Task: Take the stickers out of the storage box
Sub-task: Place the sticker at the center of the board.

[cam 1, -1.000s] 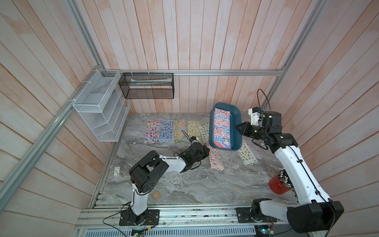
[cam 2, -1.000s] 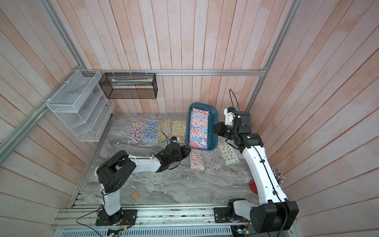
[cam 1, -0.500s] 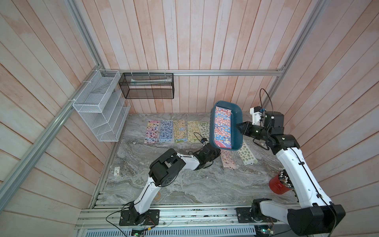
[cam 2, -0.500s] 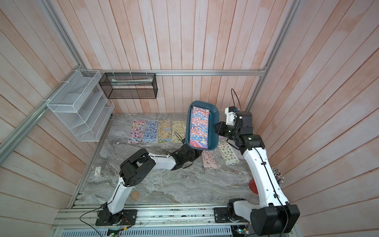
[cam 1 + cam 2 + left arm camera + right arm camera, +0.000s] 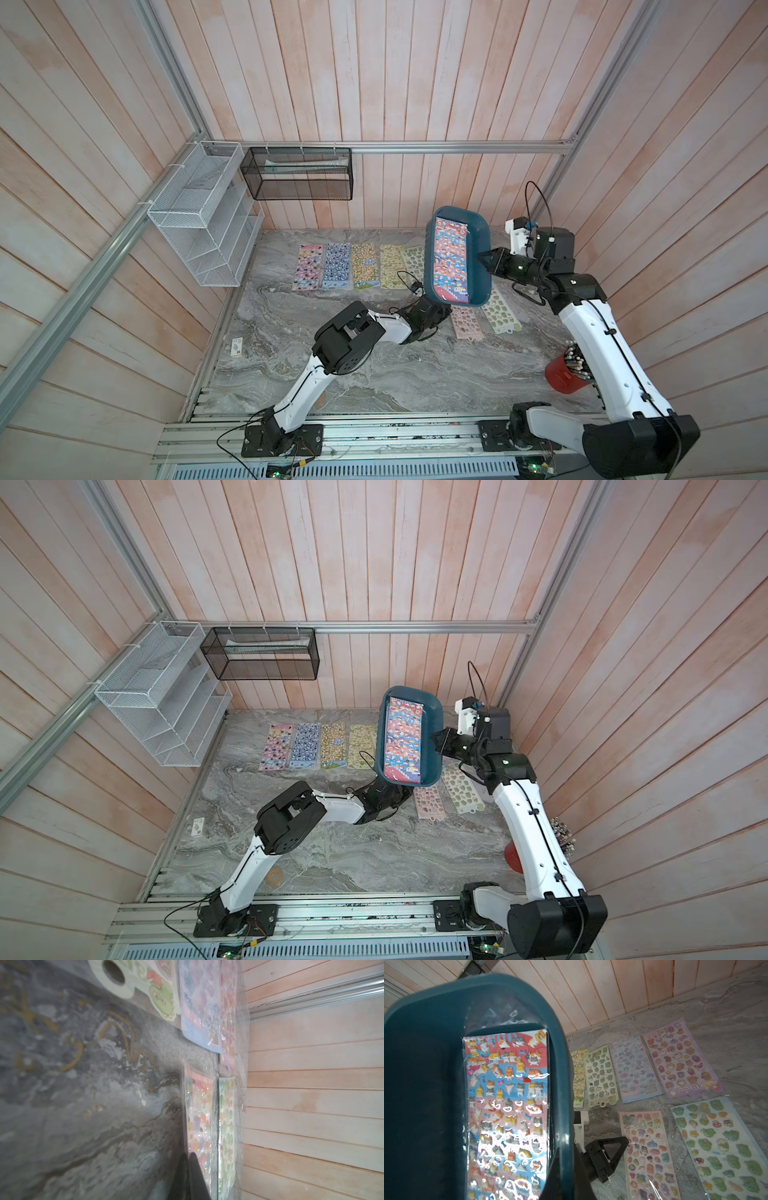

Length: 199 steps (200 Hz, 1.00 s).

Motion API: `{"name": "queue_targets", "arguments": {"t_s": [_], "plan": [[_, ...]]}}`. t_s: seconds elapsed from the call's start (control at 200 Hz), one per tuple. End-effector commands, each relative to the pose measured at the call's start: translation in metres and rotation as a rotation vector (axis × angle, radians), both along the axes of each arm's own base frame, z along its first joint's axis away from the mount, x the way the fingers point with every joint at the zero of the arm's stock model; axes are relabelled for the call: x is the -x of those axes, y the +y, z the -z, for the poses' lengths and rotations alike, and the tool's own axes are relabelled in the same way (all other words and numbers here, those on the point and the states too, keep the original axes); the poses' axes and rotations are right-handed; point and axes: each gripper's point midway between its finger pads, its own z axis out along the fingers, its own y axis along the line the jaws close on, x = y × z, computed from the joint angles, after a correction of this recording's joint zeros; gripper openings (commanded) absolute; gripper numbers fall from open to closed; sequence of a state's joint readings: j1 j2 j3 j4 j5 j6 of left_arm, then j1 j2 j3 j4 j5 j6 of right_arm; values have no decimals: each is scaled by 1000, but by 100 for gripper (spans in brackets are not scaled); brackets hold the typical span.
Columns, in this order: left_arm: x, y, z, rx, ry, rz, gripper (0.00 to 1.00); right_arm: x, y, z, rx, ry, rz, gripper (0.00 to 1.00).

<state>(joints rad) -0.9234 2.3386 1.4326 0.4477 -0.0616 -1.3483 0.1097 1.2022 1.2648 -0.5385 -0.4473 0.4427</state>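
**Storage box.** The storage box [image 5: 478, 249] is a shallow dark teal plastic tray with rounded corners. It is raised off the desk [image 5: 374, 374], centre right of the frame in both top views. It is tipped steeply, with its open face towards the camera. One long rim is clamped in the jaws of the right gripper [image 5: 485, 261].

**Stickers.** The stickers [image 5: 365, 266] are long glossy sheets in clear sleeves.
- One red-blue-pink sheet [image 5: 451, 262] with small animal figures lies against the box floor.
- Left of the box, a side-by-side row lies flat on the desk: pink sheet [image 5: 308, 266], blue sheet [image 5: 337, 266], two yellow sheets [image 5: 390, 266] and a green sheet [image 5: 413, 259] partly hidden by the box.
- Below the box lies a second pair [image 5: 482, 322], pink and green.
- The right wrist view adds a lilac sheet [image 5: 681, 1061].
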Motion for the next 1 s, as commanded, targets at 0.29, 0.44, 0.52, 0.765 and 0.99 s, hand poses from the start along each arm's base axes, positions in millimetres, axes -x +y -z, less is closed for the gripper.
{"name": "queue_targets", "arguments": {"t_s": [0.29,0.44,0.52,0.765,0.99], "plan": [[1,-9,18,-30,29,-35,25,2,4,-16,-27,-51,-21,0],[1,-2,22,-31,44,-64,30,3,4,-16,-28,-52,-20,0],[17,-8,19,-36,36,-52,34,4,3,-16,-26,-51,-19,0],[20,28,-13,-99,-68,-125,51,5,5,-16,-27,-50,-26,0],[30,68,-45,-149,-158,-159,59,5,9,-14,-12,-37,-32,0]]}}
